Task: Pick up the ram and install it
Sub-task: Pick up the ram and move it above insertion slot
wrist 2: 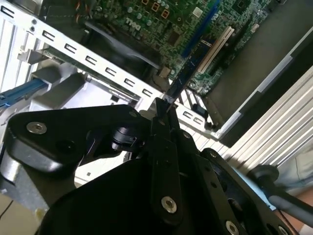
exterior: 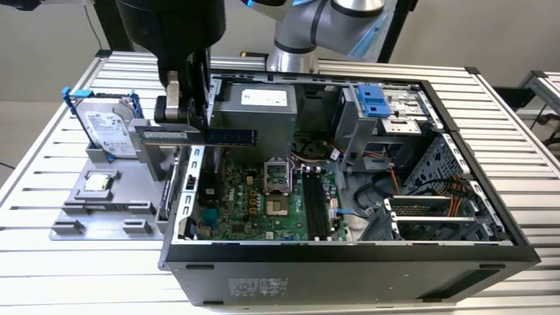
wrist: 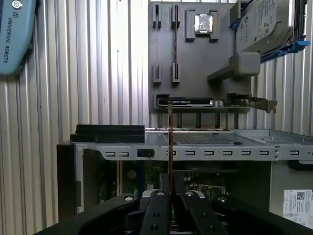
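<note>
Slatted aluminium surface [exterior: 516, 170] carries the whole job. Nearest the exterior camera lies the open computer case [exterior: 350, 259], resting on its side. Inside it I see the green motherboard [exterior: 249, 203], with its long black memory slots [exterior: 315, 200] toward the middle.

Higher up, over the case's wall on the exterior view's left, my hand [exterior: 199, 123] is closed on the ram [exterior: 232, 136]. I am holding the bluish stick level near its middle, and it reaches out toward the exterior view's left and right. It hangs above the board, clear of the slots and not seated. In the first wrist view it shows edge-on, as a thin strip running out from between the fingers [wrist: 156, 205].

Just beside the case, on the exterior view's left, sits the grey parts fixture [exterior: 83, 213]. It holds a small square processor chip [exterior: 99, 182], and behind that a silver hard drive [exterior: 109, 128] stands in a blue bracket. Farthest back, the grey power supply [exterior: 254, 105] fills the case's far end, and the arm [exterior: 302, 39] rises behind it.
</note>
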`<state>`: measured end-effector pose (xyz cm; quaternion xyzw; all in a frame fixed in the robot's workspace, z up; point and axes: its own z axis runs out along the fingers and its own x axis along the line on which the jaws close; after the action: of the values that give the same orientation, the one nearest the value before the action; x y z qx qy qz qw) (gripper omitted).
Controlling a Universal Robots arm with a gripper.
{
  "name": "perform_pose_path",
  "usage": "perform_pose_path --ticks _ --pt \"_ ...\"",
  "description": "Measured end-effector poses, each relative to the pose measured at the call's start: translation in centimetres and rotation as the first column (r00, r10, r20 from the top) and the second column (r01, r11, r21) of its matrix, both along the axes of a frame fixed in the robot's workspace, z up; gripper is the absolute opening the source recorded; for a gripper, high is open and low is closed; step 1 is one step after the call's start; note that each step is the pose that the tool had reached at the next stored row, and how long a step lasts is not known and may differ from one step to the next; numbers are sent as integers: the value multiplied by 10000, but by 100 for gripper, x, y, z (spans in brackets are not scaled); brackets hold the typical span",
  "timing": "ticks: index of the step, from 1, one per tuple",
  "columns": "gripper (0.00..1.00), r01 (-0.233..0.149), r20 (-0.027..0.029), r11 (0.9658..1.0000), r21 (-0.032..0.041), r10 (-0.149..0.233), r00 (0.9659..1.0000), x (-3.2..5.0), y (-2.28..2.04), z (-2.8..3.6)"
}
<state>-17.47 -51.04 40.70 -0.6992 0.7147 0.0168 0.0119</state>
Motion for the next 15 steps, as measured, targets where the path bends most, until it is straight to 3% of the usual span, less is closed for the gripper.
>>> perform_pose_path --ticks 15 --pt "0 0 0 10000 0 0 10000 250 0 0"
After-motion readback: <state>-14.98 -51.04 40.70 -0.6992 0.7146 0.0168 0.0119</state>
